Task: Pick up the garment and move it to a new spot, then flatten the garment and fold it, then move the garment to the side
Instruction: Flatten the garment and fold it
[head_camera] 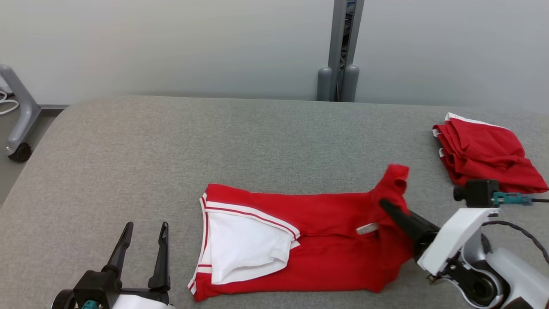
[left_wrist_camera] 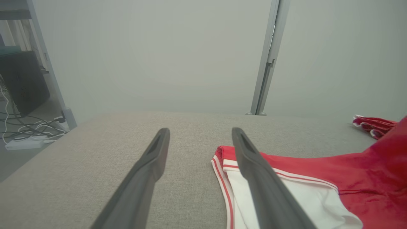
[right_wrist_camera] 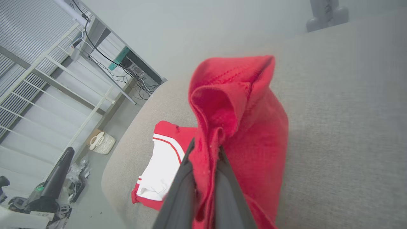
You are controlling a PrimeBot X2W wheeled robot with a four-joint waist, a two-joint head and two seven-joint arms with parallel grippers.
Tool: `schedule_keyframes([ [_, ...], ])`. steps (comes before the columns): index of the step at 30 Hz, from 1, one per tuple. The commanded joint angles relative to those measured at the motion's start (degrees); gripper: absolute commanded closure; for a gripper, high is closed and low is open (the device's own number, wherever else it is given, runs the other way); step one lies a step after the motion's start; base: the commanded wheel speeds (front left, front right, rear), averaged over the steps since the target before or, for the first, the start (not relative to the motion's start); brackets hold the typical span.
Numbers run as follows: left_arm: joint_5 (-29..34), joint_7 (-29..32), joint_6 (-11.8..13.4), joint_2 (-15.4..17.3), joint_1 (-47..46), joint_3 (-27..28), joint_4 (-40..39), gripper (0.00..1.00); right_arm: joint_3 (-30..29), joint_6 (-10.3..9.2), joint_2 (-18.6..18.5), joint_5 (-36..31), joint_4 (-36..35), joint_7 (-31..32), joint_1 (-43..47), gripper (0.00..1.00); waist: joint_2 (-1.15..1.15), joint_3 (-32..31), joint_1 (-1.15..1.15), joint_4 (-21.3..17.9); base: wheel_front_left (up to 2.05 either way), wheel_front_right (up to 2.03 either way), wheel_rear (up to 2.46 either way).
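Lying lengthwise across the grey padded table (head_camera: pixel 128 150), the garment (head_camera: pixel 309 240) ran left to right before the robot, close to the table's near edge. It had a red body and, at its left end, a white panel with red-and-white trim. The right end was bunched and raised off the surface.

Right gripper (head_camera: pixel 386 205): the fingers were pressed nearly together with a fold of red cloth pinched between them. In the right wrist view the cloth humped up above the fingertips and draped down both sides. The pale forearm stood at the lower right, with the fingers angled up and to the left, low over the table.

Left gripper (head_camera: pixel 146 229): the fingers were spread wide with nothing between them. It sat at the lower left, fingers pointing away from the robot. The garment's trimmed left end lay just to its right. In the left wrist view one finger crossed in front of the white panel, but it looked clear of the cloth and no contact was evident.

Key relation: the garment's long axis ran from one gripper toward the other. The right arm had the right end, and the left arm was the nearer one to the free left end, which lay to its right and a little ahead. I judged that a flattening pull would need the left gripper to shift right and down onto the trimmed edge.

A folded red pile (head_camera: pixel 484 156) sat at the table's far right, apart from the held garment.
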Motion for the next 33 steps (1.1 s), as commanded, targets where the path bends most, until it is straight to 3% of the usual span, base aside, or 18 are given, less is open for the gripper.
schedule_keyframes([
  [1,-0.4,-0.2,0.2,0.2,-0.6,0.0,0.1,0.0,0.4,0.0,0.4,0.9,-0.7,0.4,-0.6,1.0,0.0,-0.1,0.0,0.5,0.0,0.0,0.0],
  [10,-1.0,-0.2,0.4,0.2,-1.3,-1.6,0.2,0.0,3.9,0.0,4.9,2.3,1.2,0.2,-4.1,1.0,0.0,0.2,0.0,3.4,0.0,0.0,0.0],
  [27,-2.2,-0.2,1.1,0.2,-4.0,-6.2,0.6,0.0,11.4,0.01,18.0,4.1,15.0,0.4,-14.4,1.0,0.0,2.6,0.0,10.0,0.0,0.0,0.0],
  [33,-3.0,-0.2,1.4,0.2,-5.3,-8.0,1.0,0.0,12.9,0.0,20.7,4.8,20.0,-0.1,-17.2,1.0,0.0,3.5,0.0,12.4,0.0,0.0,0.0],
])
